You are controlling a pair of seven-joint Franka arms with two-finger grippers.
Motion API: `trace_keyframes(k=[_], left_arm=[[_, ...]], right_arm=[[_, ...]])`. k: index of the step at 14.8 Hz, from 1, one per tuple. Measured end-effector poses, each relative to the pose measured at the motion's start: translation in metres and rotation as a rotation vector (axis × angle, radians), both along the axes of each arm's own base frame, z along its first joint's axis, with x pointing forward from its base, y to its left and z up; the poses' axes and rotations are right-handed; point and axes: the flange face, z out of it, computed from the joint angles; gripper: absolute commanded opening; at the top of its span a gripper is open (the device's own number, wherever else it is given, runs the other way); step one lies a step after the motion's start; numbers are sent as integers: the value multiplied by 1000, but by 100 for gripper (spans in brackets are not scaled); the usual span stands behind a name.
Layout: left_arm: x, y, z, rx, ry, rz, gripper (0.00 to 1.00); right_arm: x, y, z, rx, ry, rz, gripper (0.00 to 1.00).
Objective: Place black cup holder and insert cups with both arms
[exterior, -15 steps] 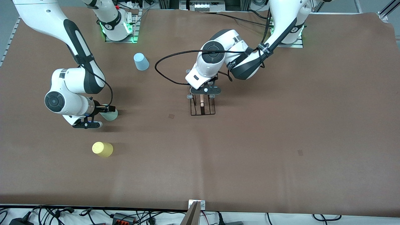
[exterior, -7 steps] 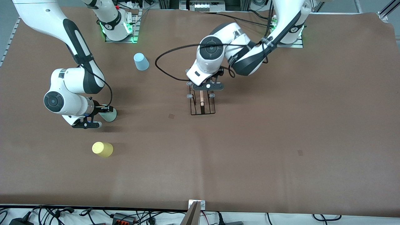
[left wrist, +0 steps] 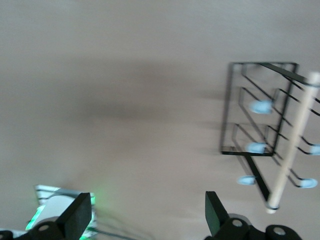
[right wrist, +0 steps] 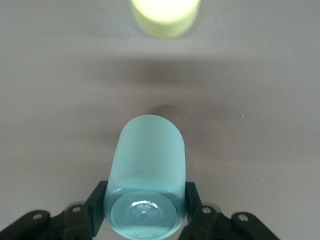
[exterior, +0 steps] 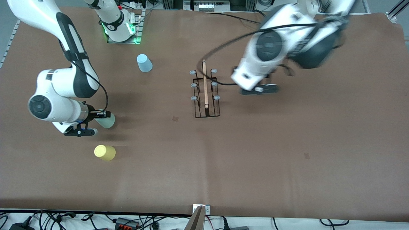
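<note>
The black cup holder (exterior: 206, 95) stands on the brown table near its middle, wooden rod handle on top, no cups on its prongs. My left gripper (exterior: 258, 90) hangs open and empty over the table beside it, toward the left arm's end. The left wrist view shows the holder (left wrist: 270, 125) off to one side of the left gripper (left wrist: 145, 220). My right gripper (exterior: 97, 120) is shut on the pale green cup (exterior: 107, 121), held upside down above the table; its fingers (right wrist: 97, 200) clamp the green cup (right wrist: 147, 165). The yellow cup (exterior: 104, 152) and light blue cup (exterior: 144, 63) stand upside down.
The yellow cup (right wrist: 165, 15) sits a short way from the held cup's mouth. The left arm's black cable (exterior: 220, 51) loops above the table near the holder. The right arm's base plate (exterior: 123, 35) glows green. Cables (exterior: 127, 220) run along the table's near edge.
The left gripper opened, let go of the holder's wooden handle and swung away toward the left arm's end. The right gripper shut on the green cup and lifted it.
</note>
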Motion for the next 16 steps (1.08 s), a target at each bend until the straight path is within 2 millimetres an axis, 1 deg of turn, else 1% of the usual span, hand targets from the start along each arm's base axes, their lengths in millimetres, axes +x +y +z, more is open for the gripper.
trace_keyframes(k=[2, 3, 4, 5, 6, 7, 8, 9, 11, 14, 16], left_arm=[[20, 63, 22, -23, -3, -11, 100], [28, 95, 33, -39, -12, -19, 100], [33, 127, 45, -51, -27, -18, 100], [37, 156, 56, -58, -44, -8, 100], [38, 180, 66, -59, -59, 8, 100], [38, 201, 74, -55, -68, 29, 100], [36, 217, 80, -49, -71, 52, 100], [36, 229, 82, -45, -72, 71, 100], [37, 239, 79, -43, -64, 88, 100], [35, 233, 72, -29, -58, 81, 100], [32, 229, 67, -3, -94, 66, 100]], right_arm=[[10, 27, 42, 19, -11, 42, 15], [10, 46, 59, 32, -12, 71, 15], [8, 67, 71, 46, -8, 105, 15], [2, 90, 79, 60, 5, 142, 15], [-7, 114, 84, 71, 27, 181, 15], [-18, 138, 85, 81, 54, 221, 15], [-29, 162, 87, 89, 74, 253, 15], [-39, 186, 88, 97, 85, 276, 15], [-60, 229, 93, 111, 94, 316, 15], [-94, 287, 96, 94, 101, 325, 15], [-115, 317, 95, 81, 106, 346, 15]])
